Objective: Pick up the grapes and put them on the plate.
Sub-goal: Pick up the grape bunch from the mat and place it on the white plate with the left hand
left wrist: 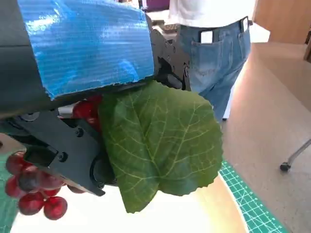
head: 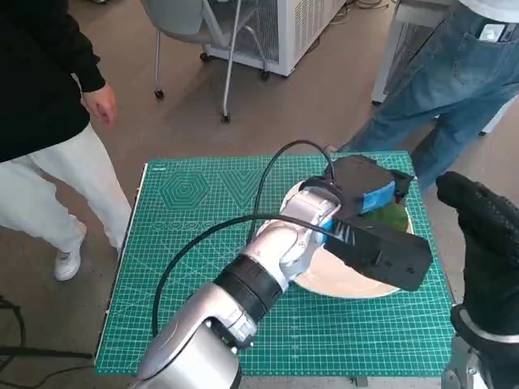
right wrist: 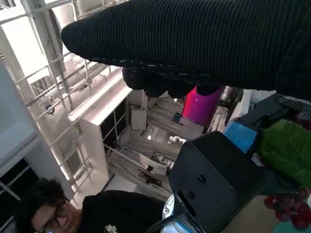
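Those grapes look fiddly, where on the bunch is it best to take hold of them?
Near the top, by the leaf, coming from above: the grapes dangle loosely below, so gripping there lets them hang. The left robot hand holds them that way over the plate.

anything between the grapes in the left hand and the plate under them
No. In the left wrist view the grapes and their leaf hang from the left hand over bare plate.

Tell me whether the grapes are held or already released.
Held: the left hand grips the grapes, which dangle with their leaf above the plate.
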Controlling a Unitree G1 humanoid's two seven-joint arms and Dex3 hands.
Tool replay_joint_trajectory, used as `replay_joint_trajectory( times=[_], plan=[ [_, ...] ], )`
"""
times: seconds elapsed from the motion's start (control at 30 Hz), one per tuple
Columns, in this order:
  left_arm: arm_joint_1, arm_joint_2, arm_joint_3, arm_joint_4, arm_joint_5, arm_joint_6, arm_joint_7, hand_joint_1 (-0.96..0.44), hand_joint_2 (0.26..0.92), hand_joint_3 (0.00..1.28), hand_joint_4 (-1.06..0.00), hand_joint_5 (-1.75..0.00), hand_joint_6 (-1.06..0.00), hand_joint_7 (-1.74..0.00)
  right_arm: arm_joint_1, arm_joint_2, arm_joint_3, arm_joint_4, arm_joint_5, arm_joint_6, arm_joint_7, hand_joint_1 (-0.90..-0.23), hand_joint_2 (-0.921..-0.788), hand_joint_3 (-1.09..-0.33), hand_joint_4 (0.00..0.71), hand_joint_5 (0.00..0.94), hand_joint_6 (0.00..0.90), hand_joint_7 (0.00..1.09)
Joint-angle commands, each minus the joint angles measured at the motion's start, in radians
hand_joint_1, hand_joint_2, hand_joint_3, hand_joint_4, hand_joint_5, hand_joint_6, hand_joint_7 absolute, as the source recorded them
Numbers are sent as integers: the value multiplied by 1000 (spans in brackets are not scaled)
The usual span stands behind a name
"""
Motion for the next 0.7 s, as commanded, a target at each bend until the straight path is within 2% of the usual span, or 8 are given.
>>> replay_joint_trajectory(
  times=[0.03, 0.07, 0.13, 0.2, 0.27, 0.47, 0.7],
  plan=[
    [-34, 15, -21, 14, 6, -6, -43, -47, 879, 218, -427, -968, -304, -330, 7, -5, 2, 22, 12, 2, 4, -527, -921, -647, 364, 4, 4, 712],
    [-35, 21, -31, 11, 14, -12, -50, -248, 886, 206, -357, -714, -262, -242, 7, -5, 2, 24, 14, 3, 5, -527, -921, -647, 364, 4, 3, 713],
    [-32, 34, -38, 5, 17, -28, -58, -530, 905, 239, -252, -344, -204, -128, 7, -5, 3, 25, 17, 2, 6, -527, -921, -647, 364, 3, 2, 715],
    [-25, 45, -33, 2, 6, -47, -62, -700, 914, 336, -183, -159, -168, -68, 6, -5, 4, 27, 20, 2, 7, -527, -921, -647, 364, 3, 1, 716],
    [-17, 55, -22, 3, -10, -67, -63, -795, 918, 448, -146, -77, -143, -38, 5, -5, 5, 29, 22, 2, 8, -527, -921, -648, 364, 3, 0, 717],
    [17, 83, 27, 8, -67, -131, -35, -886, 921, 666, -86, -10, -98, -5, -3, -5, 7, 38, 26, 4, 7, -526, -921, -648, 363, 3, -1, 718],
    [67, 112, 125, 25, -170, -192, 6, -885, 921, 767, -36, 0, -79, -1, -16, -5, 7, 54, 32, 2, 9, -527, -921, -648, 363, 3, 0, 718]
  ],
)
